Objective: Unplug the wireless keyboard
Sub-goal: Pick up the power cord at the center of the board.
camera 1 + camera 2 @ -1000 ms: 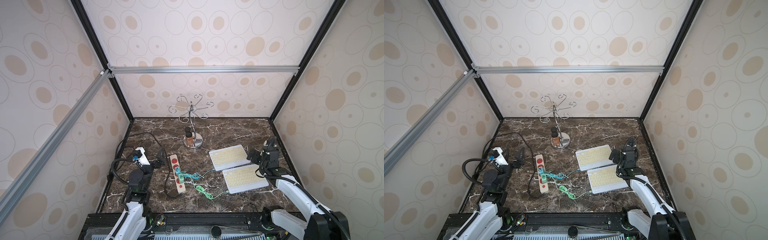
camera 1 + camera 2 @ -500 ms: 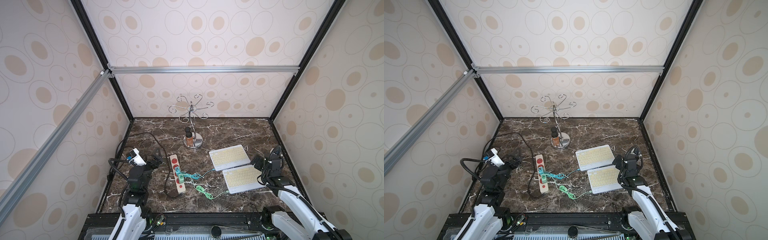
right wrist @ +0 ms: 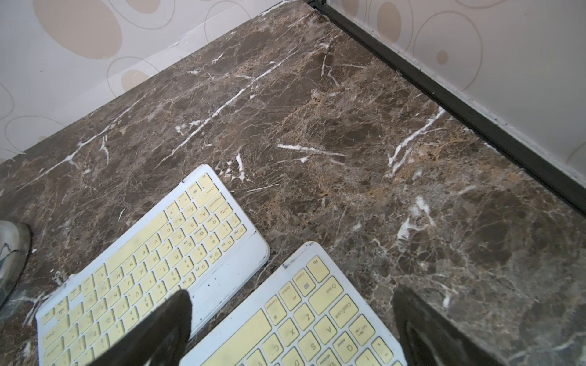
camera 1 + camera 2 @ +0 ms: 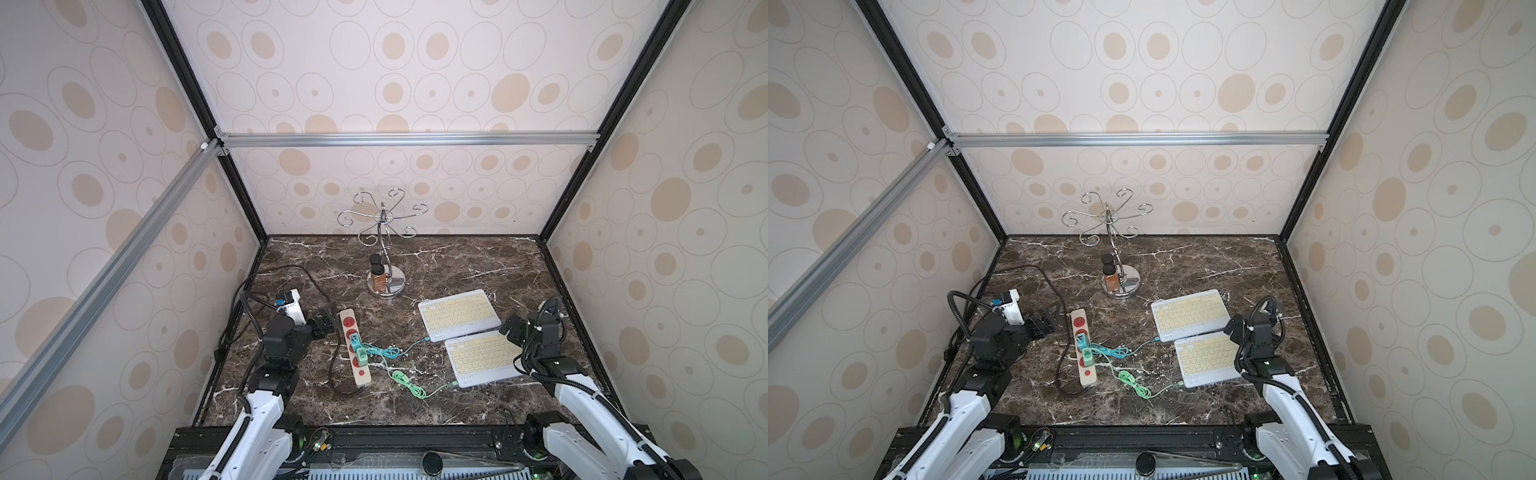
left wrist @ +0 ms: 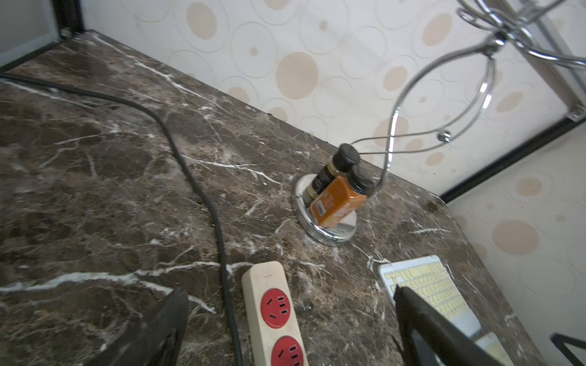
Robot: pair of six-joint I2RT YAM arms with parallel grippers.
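Two white keyboards with yellow keys lie at the right, the far keyboard (image 4: 459, 314) (image 4: 1190, 314) and the near keyboard (image 4: 484, 359) (image 4: 1208, 359). A blue cable (image 4: 409, 347) runs from the far one and a green cable (image 4: 415, 388) from the near one to plugs (image 4: 357, 348) in a beige power strip (image 4: 354, 351) (image 4: 1084, 353). My left gripper (image 4: 322, 320) (image 5: 289, 290) is open, left of the strip's far end (image 5: 272, 313). My right gripper (image 4: 513, 328) (image 3: 292, 292) is open above the near keyboard's (image 3: 304, 317) right end, holding nothing.
A chrome hook stand (image 4: 384, 266) with an orange bottle (image 4: 377, 280) on its base stands at the back centre. The strip's black cord (image 4: 291, 270) loops across the left side. Walls enclose the marble table (image 4: 457, 257) on three sides.
My right arm has drawn back toward the front edge, from beside the far keyboard to over the near one. My left wrist swayed left and returned. Both grippers stayed open.
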